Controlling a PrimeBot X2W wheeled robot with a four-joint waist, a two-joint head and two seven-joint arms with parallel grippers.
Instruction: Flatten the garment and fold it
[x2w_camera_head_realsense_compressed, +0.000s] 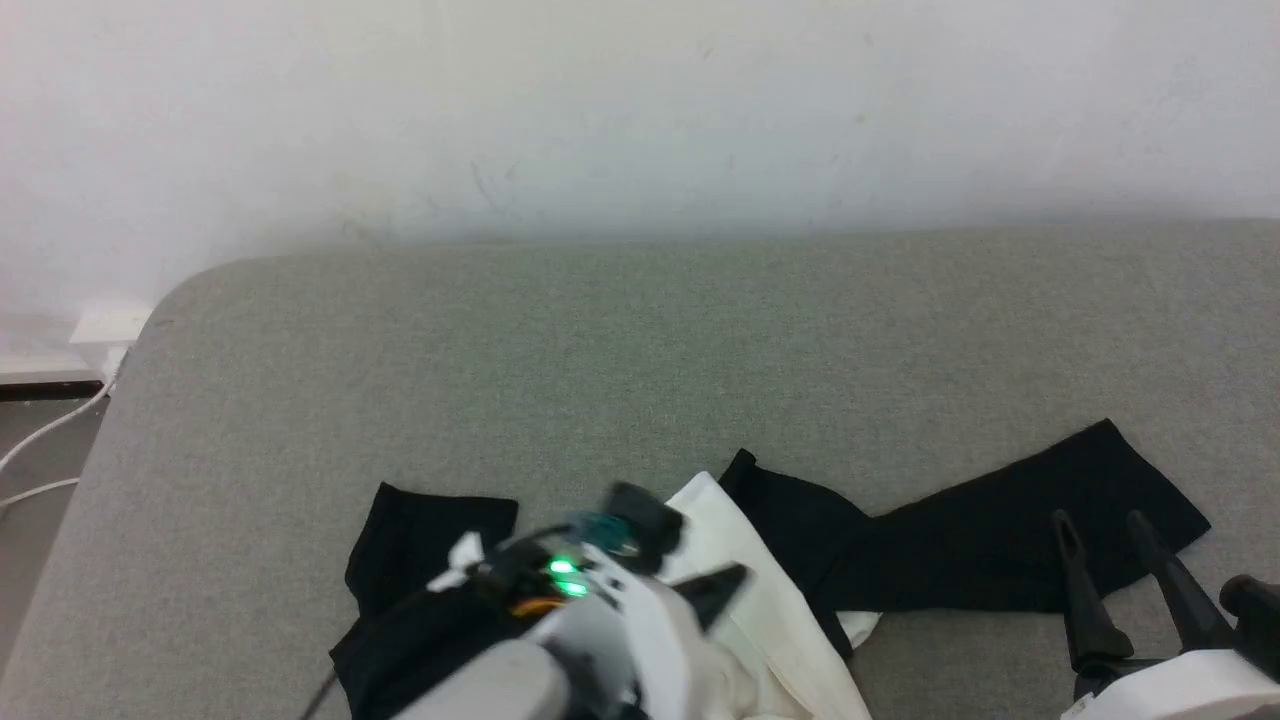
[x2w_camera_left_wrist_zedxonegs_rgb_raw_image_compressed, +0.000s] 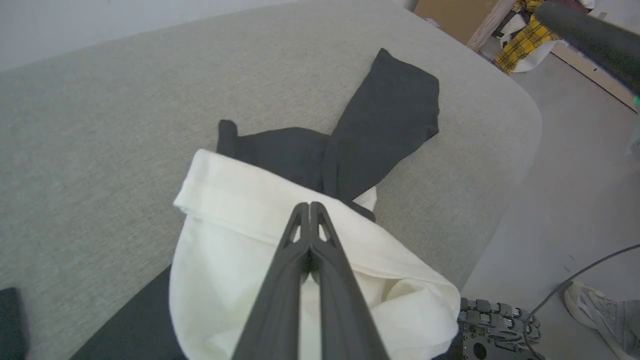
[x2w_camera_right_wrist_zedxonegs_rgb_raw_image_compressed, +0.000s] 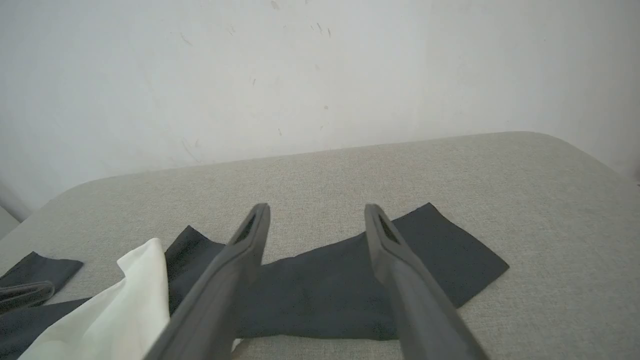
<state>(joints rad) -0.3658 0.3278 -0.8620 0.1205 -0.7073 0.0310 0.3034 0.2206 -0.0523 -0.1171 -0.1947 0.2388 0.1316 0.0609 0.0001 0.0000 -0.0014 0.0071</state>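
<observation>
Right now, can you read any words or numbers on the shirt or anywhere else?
None: no words, numbers or logos can be read. The garment is plain white and black here, and the grey cushion and the wall are blank.

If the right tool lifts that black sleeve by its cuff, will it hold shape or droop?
Likely droops: the black sleeve lies limp and flat on the grey cushion, thin like soft cloth. Probably light for the open right tool. It meets the bunched white torso, so lifting may tug that along too.
</observation>
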